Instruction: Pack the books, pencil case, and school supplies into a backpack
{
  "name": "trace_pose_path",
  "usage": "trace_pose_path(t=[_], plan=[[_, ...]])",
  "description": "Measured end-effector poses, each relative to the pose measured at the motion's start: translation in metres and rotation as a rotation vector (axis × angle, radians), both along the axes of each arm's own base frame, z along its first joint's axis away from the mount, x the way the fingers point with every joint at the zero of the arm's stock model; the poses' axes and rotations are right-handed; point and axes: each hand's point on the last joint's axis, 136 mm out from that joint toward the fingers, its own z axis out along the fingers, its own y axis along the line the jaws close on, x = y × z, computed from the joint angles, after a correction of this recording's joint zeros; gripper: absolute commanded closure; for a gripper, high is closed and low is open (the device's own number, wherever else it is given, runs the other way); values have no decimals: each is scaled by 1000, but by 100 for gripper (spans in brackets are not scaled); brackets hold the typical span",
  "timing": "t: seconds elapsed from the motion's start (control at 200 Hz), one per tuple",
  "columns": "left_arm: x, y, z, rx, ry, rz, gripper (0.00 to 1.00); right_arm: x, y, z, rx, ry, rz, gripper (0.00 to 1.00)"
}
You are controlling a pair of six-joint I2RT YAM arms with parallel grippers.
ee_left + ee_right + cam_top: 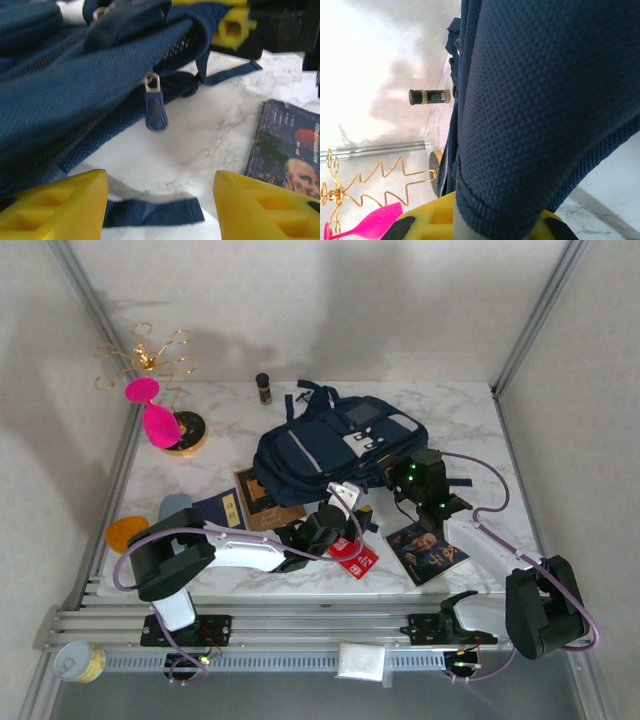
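The navy backpack (330, 445) lies in the middle of the table. My right gripper (413, 475) is at its right edge, and in the right wrist view the yellow fingers (427, 222) are shut on a padded mesh fold of the backpack (530, 100). My left gripper (160, 200) stands open at the pack's front edge, low over the table. A loose navy strap end (152, 212) lies between its fingers, touching neither. A zip pull (155, 107) dangles just ahead. The portrait book (428, 550) lies to the right, and the brown book (262, 502) and the navy book (222, 508) to the left.
A flat red rectangle with a white label (355, 558) lies beneath the left arm. An orange disc (125, 532) and a pale blue object (175, 506) sit at the left. At the back stand a gold wire stand with a pink piece (155, 405) and a small dark bottle (263, 387).
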Motion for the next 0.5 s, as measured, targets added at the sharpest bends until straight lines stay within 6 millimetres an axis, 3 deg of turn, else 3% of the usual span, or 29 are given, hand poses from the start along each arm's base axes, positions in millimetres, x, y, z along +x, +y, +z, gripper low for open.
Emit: trace_pose_path(t=[0.24,0.501], plan=[[26,-11,-1,-40,-27,39,54,1,2,4,10,-13,-6,100],[45,-13,-7,-77,-25,75,68,1,1,1,12,-16,-21,100]])
